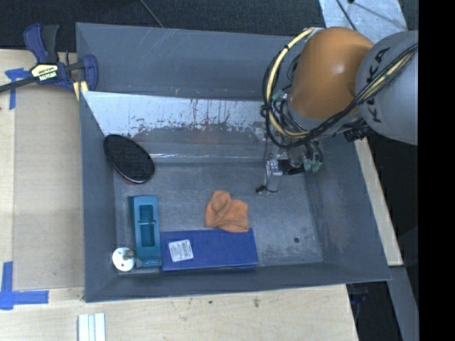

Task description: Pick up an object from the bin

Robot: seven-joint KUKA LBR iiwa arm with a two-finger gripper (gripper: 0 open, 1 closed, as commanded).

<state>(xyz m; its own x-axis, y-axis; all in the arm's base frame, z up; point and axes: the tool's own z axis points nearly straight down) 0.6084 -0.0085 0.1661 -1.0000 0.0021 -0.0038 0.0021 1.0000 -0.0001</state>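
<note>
Grey metal bin (334, 212) w/ sloped walls. The floor is dull, scuffed and flecked w/ small dark specks. The back wall is scraped pale, w/ rust-coloured streaks running down it. Dark ground lies beyond the far rim. Contents, L to R: 1x black oval brush (128, 158) lies flat nr the L wall at the back of the floor, well apart from the rest. 1x small white round obj (123, 259) sits in the near-L corner, right beside the teal piece; touching or not can't be told. 1x teal oblong tool (146, 231) lies long axis front-to-back, maybe a stapler or dispenser, kind unclear. 1x flat blue box (213, 251) w/ a white label lies along the near wall, its L end against the teal tool. 1x orange cloth (227, 212), crumpled, is mid-floor, its near edge at the box's far edge. That makes 5 things, 1 of each. R of the cloth the gripper (269, 185) hangs low over bare floor. The cloth is the nearest thing to it, near but apart. Whether the gripper is wide or narrow can't be told. Above it are the orange cover (323, 69) and yellow/black cables, w/ the arm coming in from the R.
</note>
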